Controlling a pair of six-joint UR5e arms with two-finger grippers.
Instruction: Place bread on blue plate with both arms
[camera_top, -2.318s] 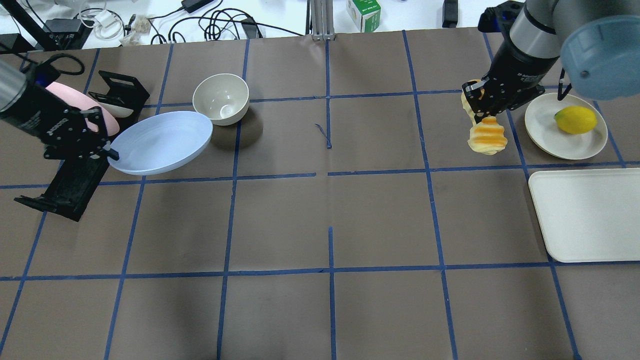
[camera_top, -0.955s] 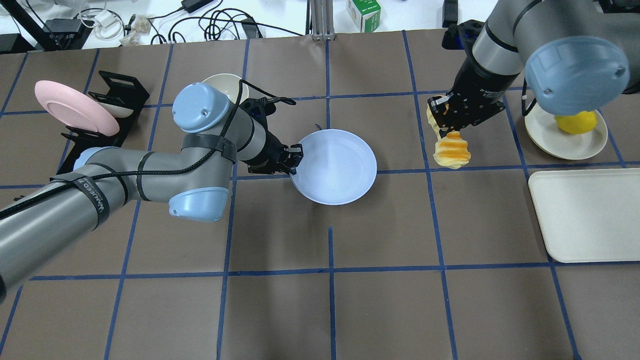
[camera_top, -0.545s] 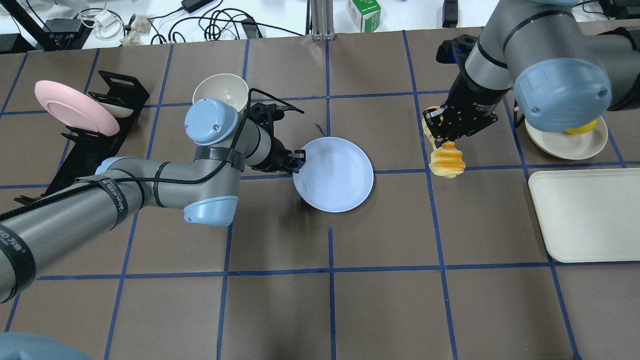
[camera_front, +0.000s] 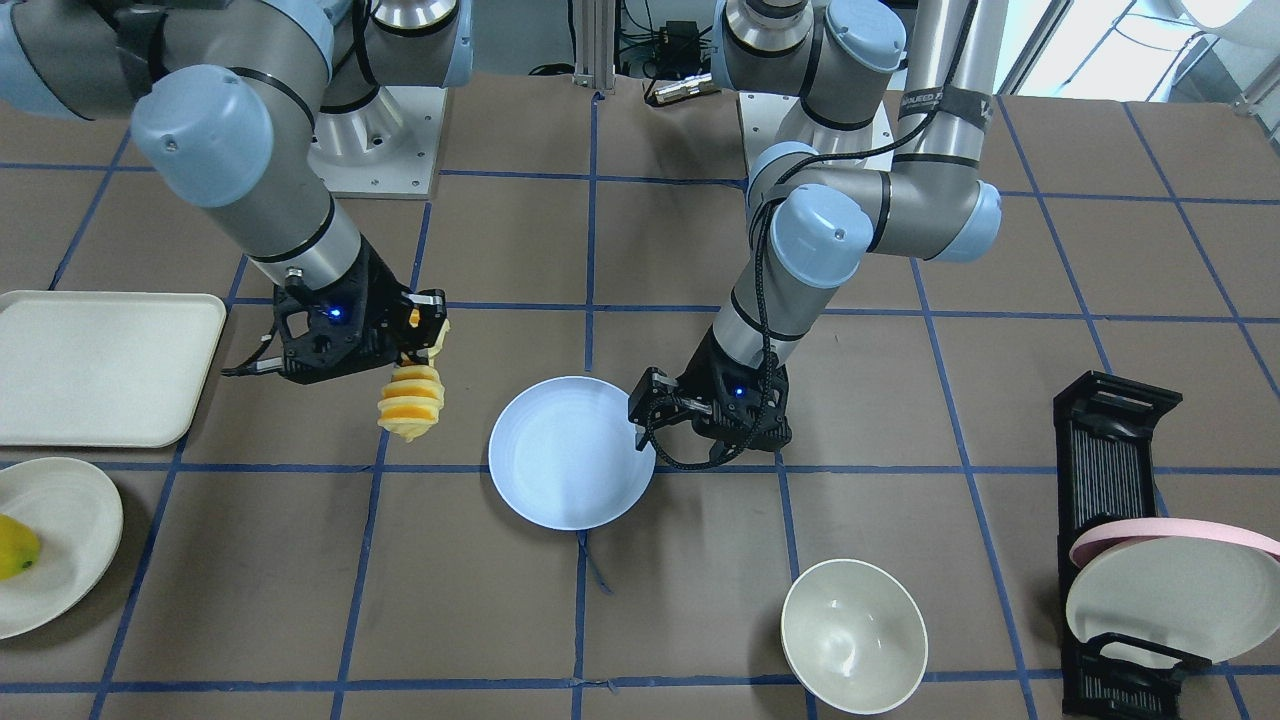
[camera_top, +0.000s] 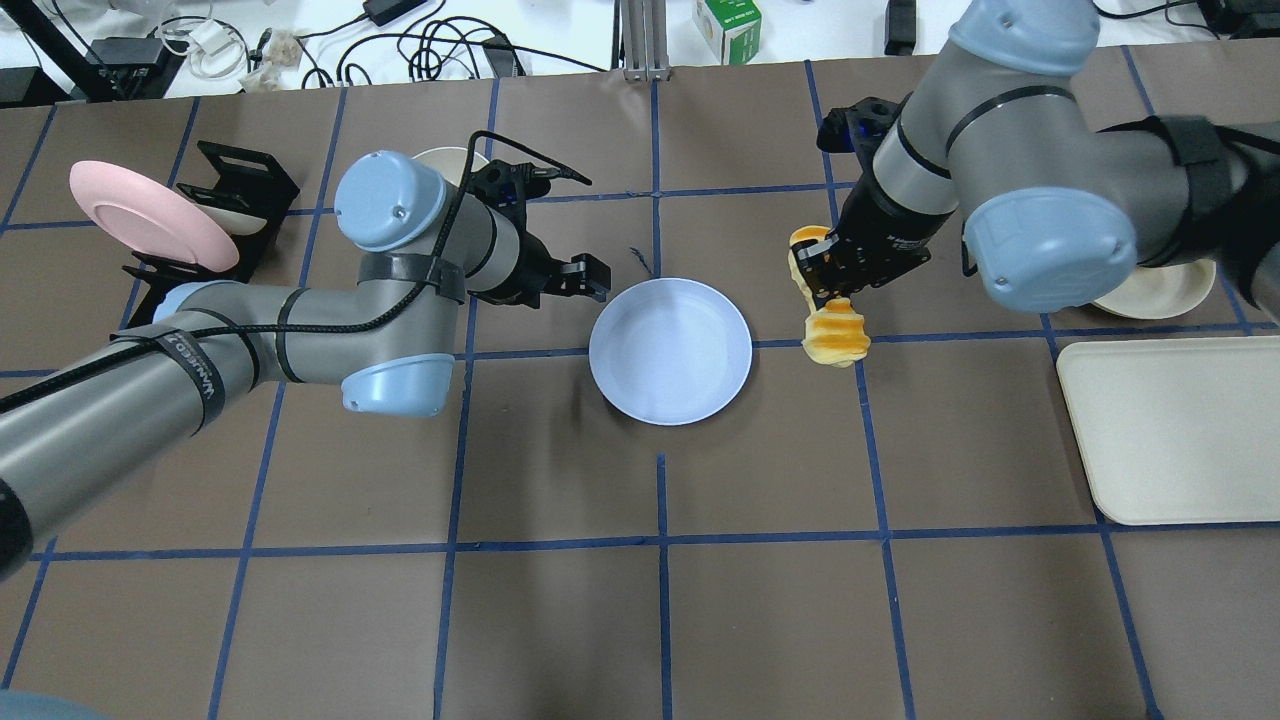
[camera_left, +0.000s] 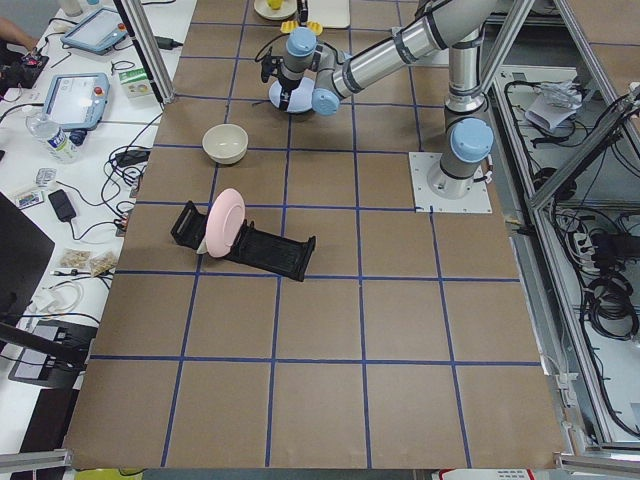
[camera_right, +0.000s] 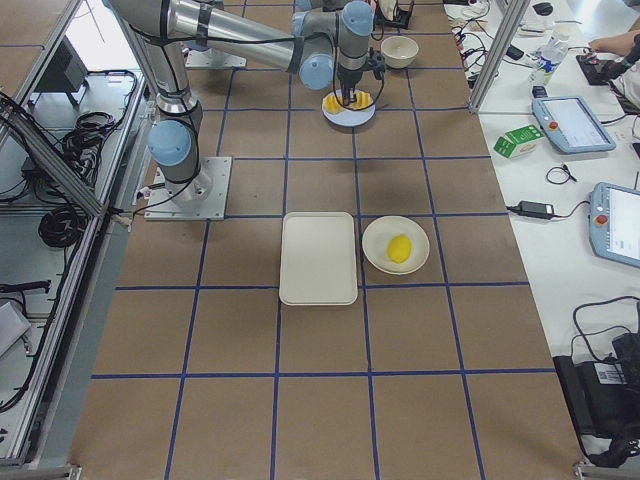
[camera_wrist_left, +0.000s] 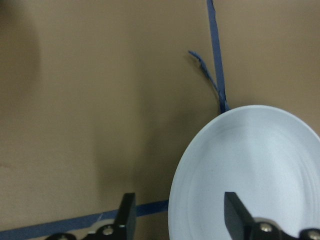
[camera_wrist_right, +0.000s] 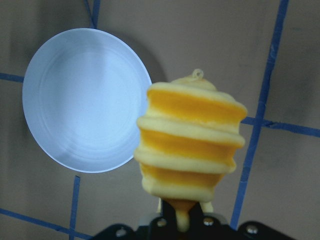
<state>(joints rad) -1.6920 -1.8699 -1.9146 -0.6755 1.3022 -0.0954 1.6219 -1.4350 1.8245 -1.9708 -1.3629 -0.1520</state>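
Observation:
The blue plate (camera_top: 670, 352) lies flat on the table at the middle, also in the front view (camera_front: 570, 452). My left gripper (camera_top: 597, 280) is open at the plate's left rim; the left wrist view shows its fingers (camera_wrist_left: 127, 215) spread, with the plate's edge (camera_wrist_left: 240, 170) between them. My right gripper (camera_top: 820, 290) is shut on one end of the bread (camera_top: 836, 336), an orange and pale yellow ridged loaf. The bread hangs down above the table just right of the plate. The right wrist view shows the bread (camera_wrist_right: 190, 135) beside the plate (camera_wrist_right: 85, 100).
A white bowl (camera_front: 850, 635) stands behind the left arm. A black rack (camera_top: 240, 180) with a pink plate (camera_top: 150, 215) is at the far left. A cream tray (camera_top: 1170, 430) and a cream plate (camera_front: 60, 540) with a yellow fruit (camera_front: 15, 545) are at the right.
My left arm carried the blue plate from the rack to the table's middle, set it down and opened. My right arm moved left with the bread, closer to the plate.

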